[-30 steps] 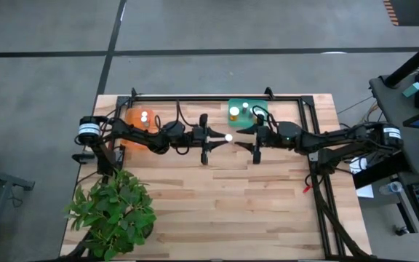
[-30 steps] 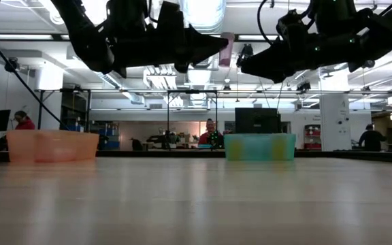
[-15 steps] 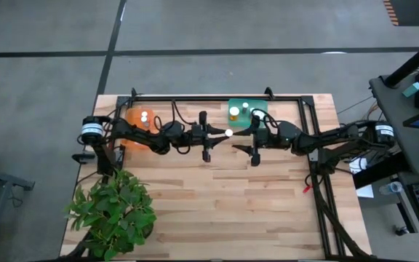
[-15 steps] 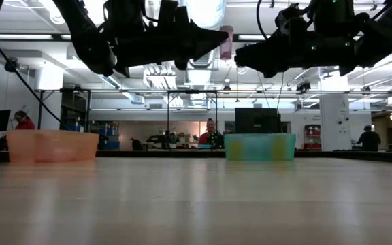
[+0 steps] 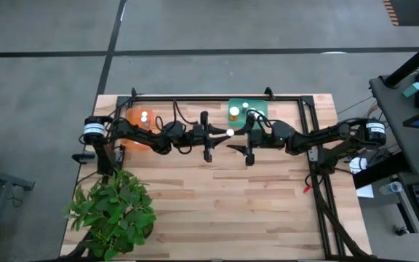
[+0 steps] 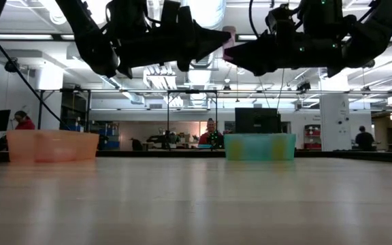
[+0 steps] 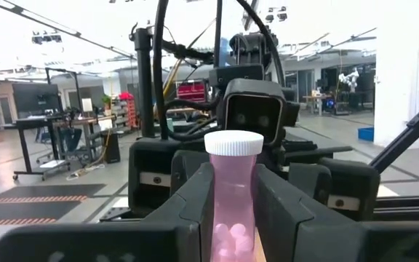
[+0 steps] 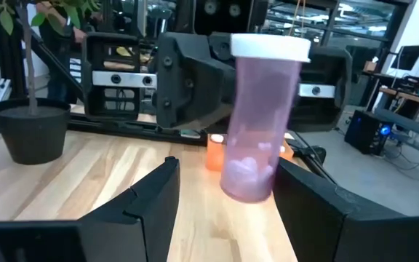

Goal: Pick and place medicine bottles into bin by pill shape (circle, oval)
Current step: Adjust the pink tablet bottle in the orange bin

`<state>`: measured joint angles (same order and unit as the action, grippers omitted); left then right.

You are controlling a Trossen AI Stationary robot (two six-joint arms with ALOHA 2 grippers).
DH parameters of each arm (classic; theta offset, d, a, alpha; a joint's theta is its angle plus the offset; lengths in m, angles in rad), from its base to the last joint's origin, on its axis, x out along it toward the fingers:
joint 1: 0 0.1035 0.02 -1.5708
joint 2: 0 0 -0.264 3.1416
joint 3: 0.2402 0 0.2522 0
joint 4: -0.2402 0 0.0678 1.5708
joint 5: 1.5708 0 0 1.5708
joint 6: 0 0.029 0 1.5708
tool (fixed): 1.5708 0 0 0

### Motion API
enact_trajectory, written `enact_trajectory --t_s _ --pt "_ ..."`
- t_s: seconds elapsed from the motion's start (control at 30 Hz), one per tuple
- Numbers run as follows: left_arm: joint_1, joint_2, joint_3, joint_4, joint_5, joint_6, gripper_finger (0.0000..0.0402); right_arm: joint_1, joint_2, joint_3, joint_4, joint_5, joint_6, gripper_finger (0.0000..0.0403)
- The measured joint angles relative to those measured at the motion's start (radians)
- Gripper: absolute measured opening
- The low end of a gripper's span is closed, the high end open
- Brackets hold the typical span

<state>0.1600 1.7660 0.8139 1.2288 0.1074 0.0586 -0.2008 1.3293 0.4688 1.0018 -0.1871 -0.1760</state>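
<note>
A pink see-through medicine bottle [image 7: 233,196] with a white cap and pale pills inside hangs high over the table's middle [image 5: 229,132], [image 6: 228,39]. My left gripper [image 5: 220,134] is shut on it. My right gripper [image 8: 228,169] faces it from the right [image 5: 238,143], open. Its fingers stand on either side of the bottle [image 8: 259,138] without touching. An orange bin [image 5: 142,116] with two white-capped bottles stands at the far left. A green bin [image 5: 247,110] with three capped bottles stands at the far middle. My left gripper pinches the bottle's body below the cap [image 7: 233,218] between its two fingers [image 7: 195,196]. The fingers come about level from the table's left. The bottle stands upright, cap up, well clear of the table.
A potted plant [image 5: 115,211] fills the near left corner. A black frame [image 5: 217,96] runs along the table's far edge and down its right side. Bare wood [image 5: 224,211] lies across the near half. People and desks show in the room behind.
My right gripper has moved toward the table's left, nearing the bottle held by my left gripper, and has tipped a little. The bottle stays up in the air where it was.
</note>
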Motion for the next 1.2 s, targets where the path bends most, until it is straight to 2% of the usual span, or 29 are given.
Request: enact_trajectory --t_s 0.5,0.6,0.93,1.07,1.2 --pt "0.000 0.000 -0.003 -0.008 0.000 0.000 0.0059 0.000 0.012 0.010 0.007 0.005 -0.042 0.0202" --pt "0.000 0.000 -0.003 -0.008 0.001 0.000 0.0059 0.000 0.012 0.010 0.006 0.006 -0.052 0.0186" --pt "0.000 0.000 -0.005 -0.011 0.006 0.004 0.0059 -0.001 0.008 0.010 0.006 0.007 -0.034 0.0087" --pt "0.000 0.000 -0.005 -0.012 0.006 0.004 0.0059 -0.001 0.008 0.010 0.006 0.007 -0.023 0.0077" --pt "0.000 -0.001 -0.010 -0.017 0.005 0.002 0.0060 -0.001 0.008 0.010 -0.003 0.007 -0.014 0.0089"
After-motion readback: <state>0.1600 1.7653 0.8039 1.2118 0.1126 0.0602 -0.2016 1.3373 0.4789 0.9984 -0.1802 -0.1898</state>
